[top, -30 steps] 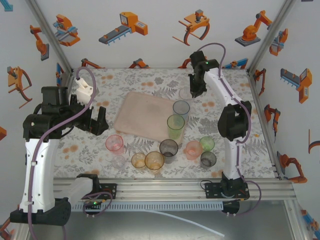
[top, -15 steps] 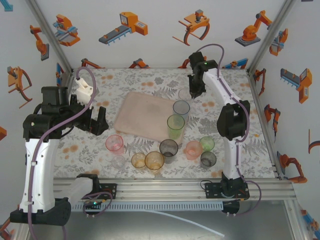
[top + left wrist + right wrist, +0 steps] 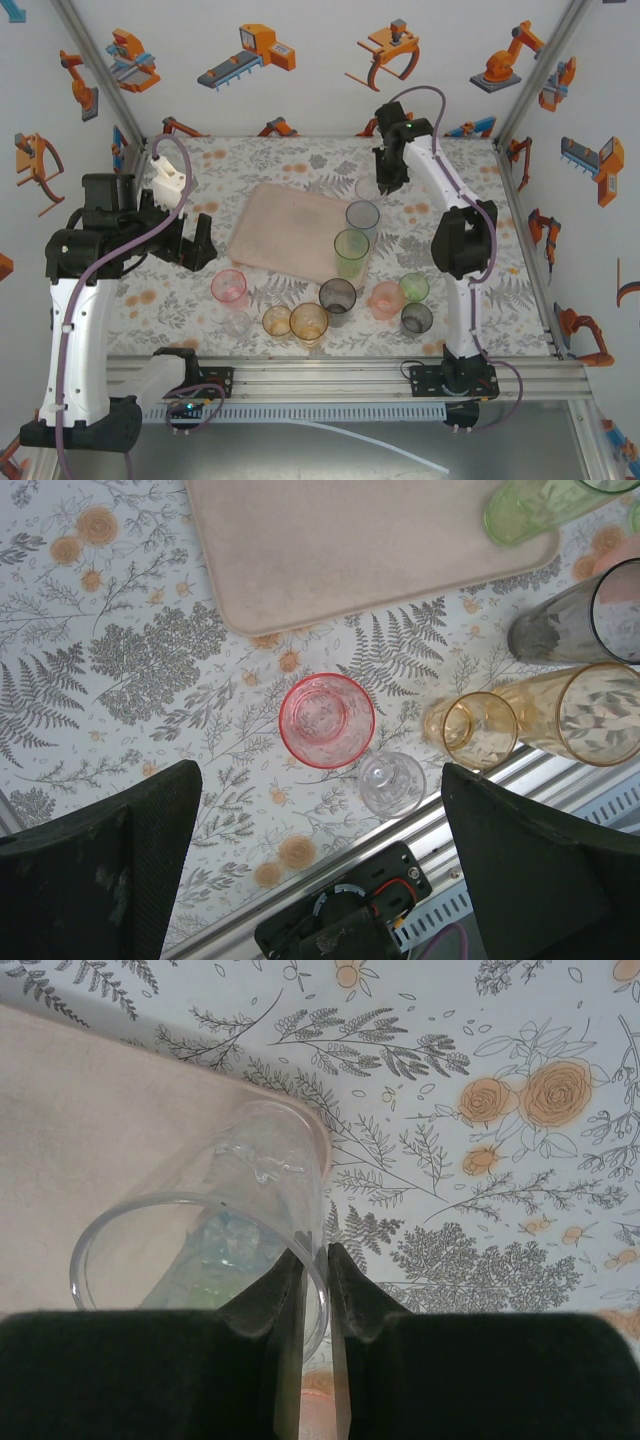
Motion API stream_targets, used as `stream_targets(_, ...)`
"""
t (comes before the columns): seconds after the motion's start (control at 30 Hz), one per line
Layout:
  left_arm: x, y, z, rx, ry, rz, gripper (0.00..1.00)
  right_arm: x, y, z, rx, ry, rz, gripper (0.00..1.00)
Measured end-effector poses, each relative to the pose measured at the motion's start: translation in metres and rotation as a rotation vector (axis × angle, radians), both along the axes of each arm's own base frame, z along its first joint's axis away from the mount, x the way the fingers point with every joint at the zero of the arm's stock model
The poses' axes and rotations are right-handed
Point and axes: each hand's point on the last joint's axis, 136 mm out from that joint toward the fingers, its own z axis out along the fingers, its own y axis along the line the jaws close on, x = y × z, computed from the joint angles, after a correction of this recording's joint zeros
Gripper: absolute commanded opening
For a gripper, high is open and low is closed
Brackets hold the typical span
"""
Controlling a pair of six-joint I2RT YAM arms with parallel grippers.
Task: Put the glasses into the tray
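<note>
Right wrist: right tool, narrow, straddles a clear see-through tumbler's rim, grip unclear, flat pale pink tray to its left; its arm has edged leftward since earlier. Left tool gapes wide.

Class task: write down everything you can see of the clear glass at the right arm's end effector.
The clear glass is an untinted, see-through tumbler with a round open rim. It appears upright at the far right corner of the pale pink tray, just inside its edge. The right end effector straddles its wall at the rim, one finger inside, one outside; whether they clamp it cannot be told.
</note>
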Motion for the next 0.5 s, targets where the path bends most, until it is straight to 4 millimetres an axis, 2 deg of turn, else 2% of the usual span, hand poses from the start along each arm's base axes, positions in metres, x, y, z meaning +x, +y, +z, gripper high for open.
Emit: stream_targets(0.5,-0.0014,0.0002,0.0014,-0.001,-0.006,0.0,0.97,-0.0002,0.0017,0.0082,-0.003,0.001,0.007,0.27)
